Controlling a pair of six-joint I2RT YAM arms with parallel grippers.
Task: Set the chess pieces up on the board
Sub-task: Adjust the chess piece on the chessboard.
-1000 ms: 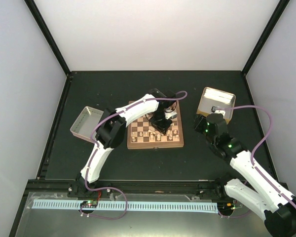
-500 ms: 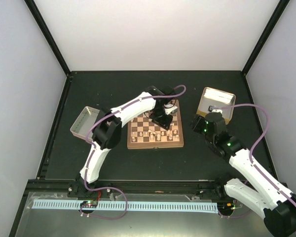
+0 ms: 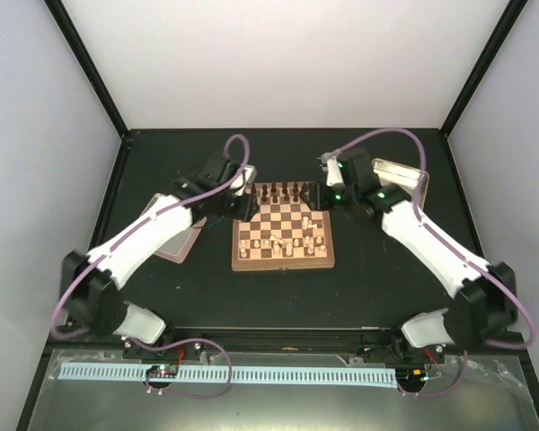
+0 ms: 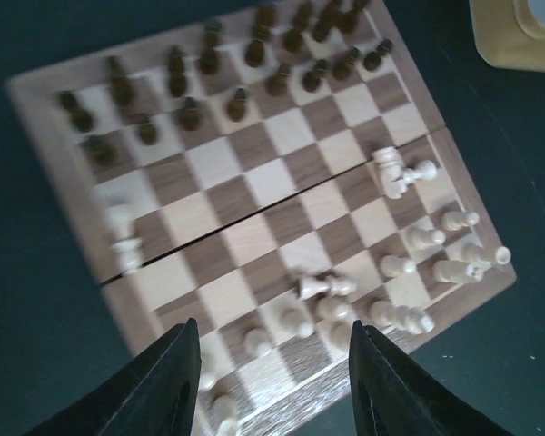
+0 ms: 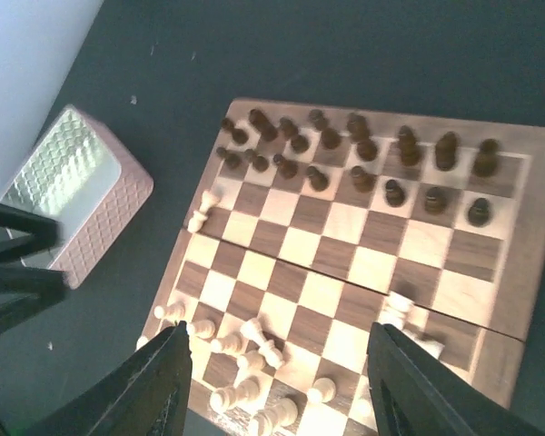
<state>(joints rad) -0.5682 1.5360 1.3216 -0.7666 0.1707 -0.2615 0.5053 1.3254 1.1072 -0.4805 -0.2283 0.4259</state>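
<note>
**Two wide-open grippers flank a checked wooden board**

On the dark table (image 3: 341, 292) sits the board (image 3: 283, 260). Cream chess pieces (image 3: 283, 242) cluster on its near rows, and the wrist views show several tipped over (image 4: 395, 265). The dark pieces (image 3: 283, 191) stand along the far rows. The left gripper (image 4: 271, 350) and the right gripper (image 5: 282, 359) hang by the far corners, fingers spread wide and holding nothing. The right wrist view shows the pink tray (image 5: 109, 213) with its quilted wall and shiny inside. The left wrist view catches a corner of a yellowish tray (image 4: 513, 41).
</note>
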